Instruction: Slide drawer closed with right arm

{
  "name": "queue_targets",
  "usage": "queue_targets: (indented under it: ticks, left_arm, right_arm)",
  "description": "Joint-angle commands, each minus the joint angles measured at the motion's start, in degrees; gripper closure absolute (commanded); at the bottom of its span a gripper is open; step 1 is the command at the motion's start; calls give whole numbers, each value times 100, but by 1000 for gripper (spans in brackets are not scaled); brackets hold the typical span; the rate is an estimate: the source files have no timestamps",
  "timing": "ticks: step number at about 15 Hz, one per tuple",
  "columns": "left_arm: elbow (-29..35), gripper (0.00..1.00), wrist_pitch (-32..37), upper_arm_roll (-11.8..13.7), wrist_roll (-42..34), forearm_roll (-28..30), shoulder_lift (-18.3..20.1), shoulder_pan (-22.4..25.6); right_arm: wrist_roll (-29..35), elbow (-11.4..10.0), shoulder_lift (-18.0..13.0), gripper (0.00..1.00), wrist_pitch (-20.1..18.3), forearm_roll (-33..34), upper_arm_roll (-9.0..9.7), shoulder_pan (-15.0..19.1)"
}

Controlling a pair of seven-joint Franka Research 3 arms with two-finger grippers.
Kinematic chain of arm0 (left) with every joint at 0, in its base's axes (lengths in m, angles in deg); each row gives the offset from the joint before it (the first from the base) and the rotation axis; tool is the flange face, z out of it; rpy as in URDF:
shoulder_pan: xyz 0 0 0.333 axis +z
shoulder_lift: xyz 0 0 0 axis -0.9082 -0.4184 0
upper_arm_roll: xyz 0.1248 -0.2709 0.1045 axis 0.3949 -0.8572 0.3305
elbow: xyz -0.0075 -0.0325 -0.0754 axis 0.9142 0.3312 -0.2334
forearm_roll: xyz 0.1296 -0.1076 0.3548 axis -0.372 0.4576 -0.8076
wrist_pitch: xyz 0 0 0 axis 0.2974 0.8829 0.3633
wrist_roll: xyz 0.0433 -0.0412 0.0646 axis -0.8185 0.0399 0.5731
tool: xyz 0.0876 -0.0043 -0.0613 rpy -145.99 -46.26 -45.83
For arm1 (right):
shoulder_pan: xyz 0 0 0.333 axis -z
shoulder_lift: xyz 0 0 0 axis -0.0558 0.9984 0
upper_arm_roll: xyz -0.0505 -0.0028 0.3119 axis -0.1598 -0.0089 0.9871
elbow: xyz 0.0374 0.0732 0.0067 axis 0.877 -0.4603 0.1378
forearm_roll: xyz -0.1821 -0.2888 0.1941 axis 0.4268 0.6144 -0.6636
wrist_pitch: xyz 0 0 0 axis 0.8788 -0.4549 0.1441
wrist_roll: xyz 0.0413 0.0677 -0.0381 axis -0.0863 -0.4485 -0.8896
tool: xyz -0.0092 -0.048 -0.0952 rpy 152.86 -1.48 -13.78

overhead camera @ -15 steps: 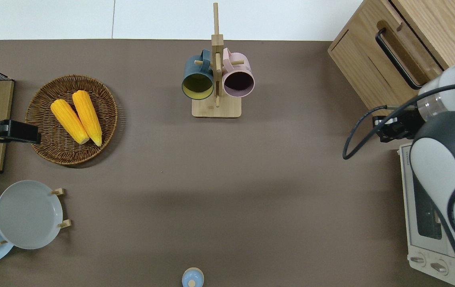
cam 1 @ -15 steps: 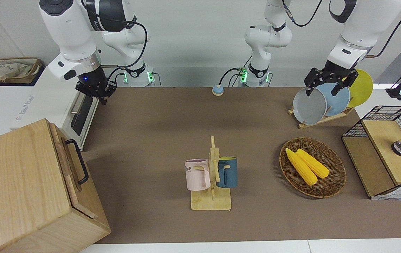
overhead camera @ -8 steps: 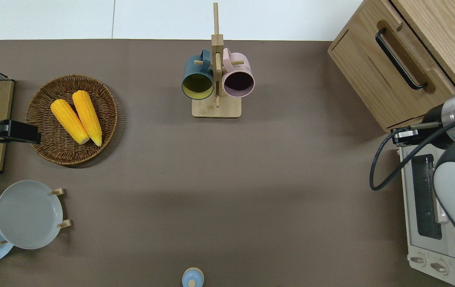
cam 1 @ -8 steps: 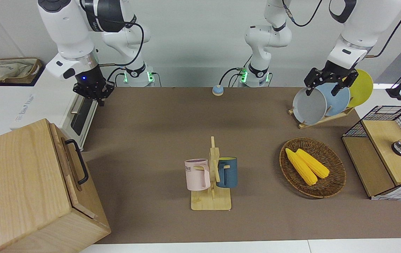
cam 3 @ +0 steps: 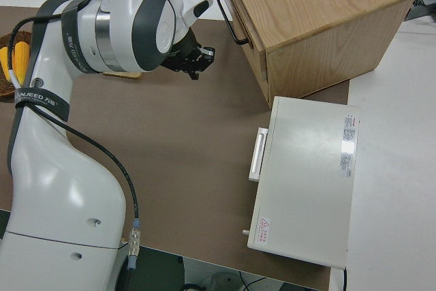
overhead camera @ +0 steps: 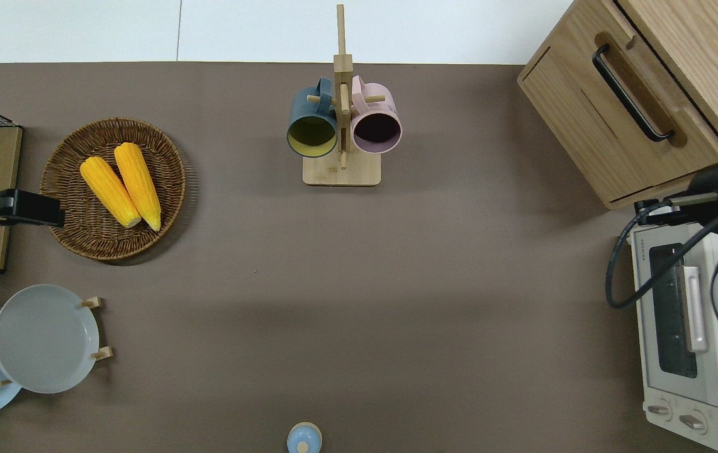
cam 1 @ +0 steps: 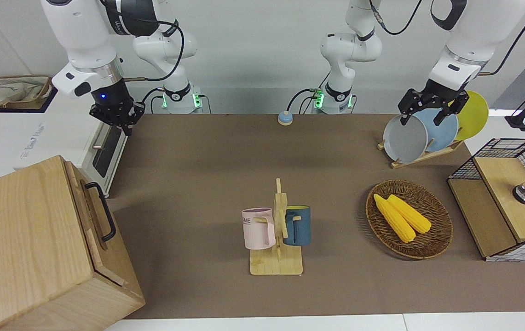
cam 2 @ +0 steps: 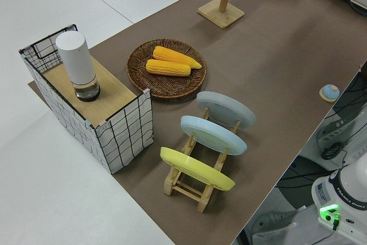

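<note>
The drawer point(cam 1: 88, 208) is in the big pale wooden cabinet point(cam 1: 23, 239) at the right arm's end of the table. Its front with the black loop handle point(cam 1: 102, 211) lies against the cabinet and I see no open gap; it also shows in the overhead view point(overhead camera: 632, 94). My right gripper point(cam 1: 123, 123), with a blue wrist light, is up in the air, apart from the drawer, over the oven's corner nearest the cabinet. Its fingers look shut and hold nothing; it also shows in the right side view point(cam 3: 196, 60). The left arm is parked, its gripper point(cam 1: 423, 118) open.
A white oven point(overhead camera: 686, 333) stands beside the cabinet, nearer to the robots. A mug rack point(cam 1: 278, 239) with two mugs stands mid-table. A basket of corn point(cam 1: 408, 219), a plate rack point(cam 1: 421, 138) and a wire-mesh box point(cam 1: 504, 202) are toward the left arm's end.
My right gripper has hardly moved, still over the oven's corner. The drawer and the left arm have not moved.
</note>
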Motion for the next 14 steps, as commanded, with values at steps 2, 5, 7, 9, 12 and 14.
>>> queue_targets:
  ticks: [2,5,7,9,12,14]
  left_arm:
    - [-112,5,-4,92,-33,-78,-69,-99]
    - [-112,5,-4,92,-33,-78,-69,-99]
    - [-112,5,-4,92,-33,-87,-69,-99]
    - [-112,5,-4,92,-33,-78,-69,-99]
    - [-112,5,-4,92,-33,-78,-69,-99]
    - [-112,5,-4,92,-33,-78,-69,-99]
  right_arm:
    - [9,279,125,474,-186,-200,97,150]
    - [-26,350,152,11,-265,-428,97,185]
    - [-9,524,309,9,-283,-464,79,194]
    - [-26,578,363,9,-292,-333,62,150]
    - [-8,587,372,9,-292,80,105,53]
    - [9,587,406,9,-292,46,123,45]
